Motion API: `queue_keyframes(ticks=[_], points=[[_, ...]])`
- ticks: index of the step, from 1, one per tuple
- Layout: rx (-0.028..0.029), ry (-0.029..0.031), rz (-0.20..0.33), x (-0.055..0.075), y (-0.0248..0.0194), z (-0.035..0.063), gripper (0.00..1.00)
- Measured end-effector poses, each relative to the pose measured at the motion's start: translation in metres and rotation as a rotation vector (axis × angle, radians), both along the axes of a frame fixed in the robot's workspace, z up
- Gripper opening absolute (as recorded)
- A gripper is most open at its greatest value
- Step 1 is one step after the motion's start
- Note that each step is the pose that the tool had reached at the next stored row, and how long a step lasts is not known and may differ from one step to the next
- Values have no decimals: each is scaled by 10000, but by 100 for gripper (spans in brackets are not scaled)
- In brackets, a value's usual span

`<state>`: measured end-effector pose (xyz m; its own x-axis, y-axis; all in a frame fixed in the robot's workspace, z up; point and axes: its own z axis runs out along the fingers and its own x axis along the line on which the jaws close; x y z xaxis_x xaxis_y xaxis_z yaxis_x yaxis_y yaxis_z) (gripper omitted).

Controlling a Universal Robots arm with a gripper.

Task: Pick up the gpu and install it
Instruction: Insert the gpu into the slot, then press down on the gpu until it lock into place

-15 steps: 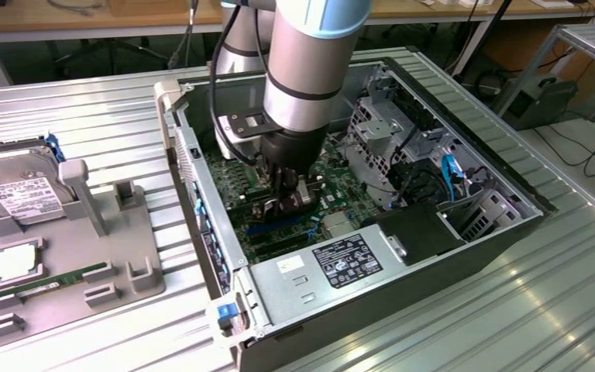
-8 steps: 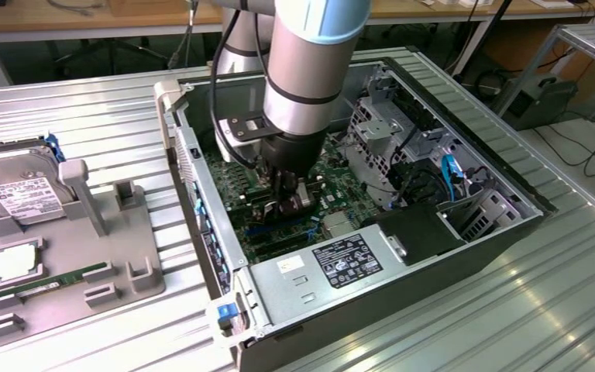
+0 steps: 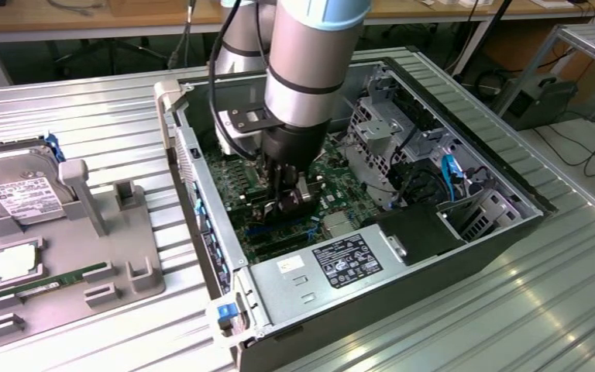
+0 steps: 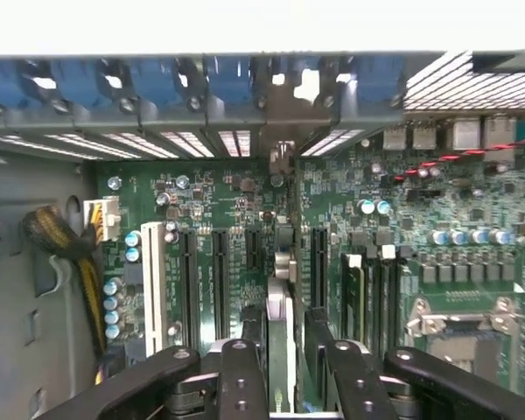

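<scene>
A ribbed metal tabletop [image 3: 545,310] carries the whole setup, with wooden benches behind. On the exterior view's left, a grey fixture tray [image 3: 122,294] holds a silver hard drive [image 3: 18,194] with a white label, a square processor [image 3: 16,262] and a slim green memory stick [image 3: 55,280]. To the right of the tray lies an open computer case [image 3: 463,256] with its green motherboard [image 3: 230,186] exposed and a power supply [image 3: 328,267] at the near end. The arm reaches down into the case, its gripper [image 3: 285,203] low over the board. In the wrist view the gpu [image 4: 280,306] stands edge-on in a slot, its bracket [image 4: 280,114] at the rear wall. The black fingers [image 4: 238,376] stand parted on either side of the card; whether they touch it I cannot tell. Further right are the memory slots [image 4: 367,289] and the processor socket [image 4: 459,341].
</scene>
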<state>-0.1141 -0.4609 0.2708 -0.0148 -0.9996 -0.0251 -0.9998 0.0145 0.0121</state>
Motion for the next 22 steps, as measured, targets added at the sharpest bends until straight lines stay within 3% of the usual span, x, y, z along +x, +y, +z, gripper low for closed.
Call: queue_keyframes(ticks=[5,6,10,22], points=[[1,-1,0,2,1,218,33],[0,0,1,2,1,235,25],[3,-2,1,2,2,238,11],[1,0,0,1,1,239,11]])
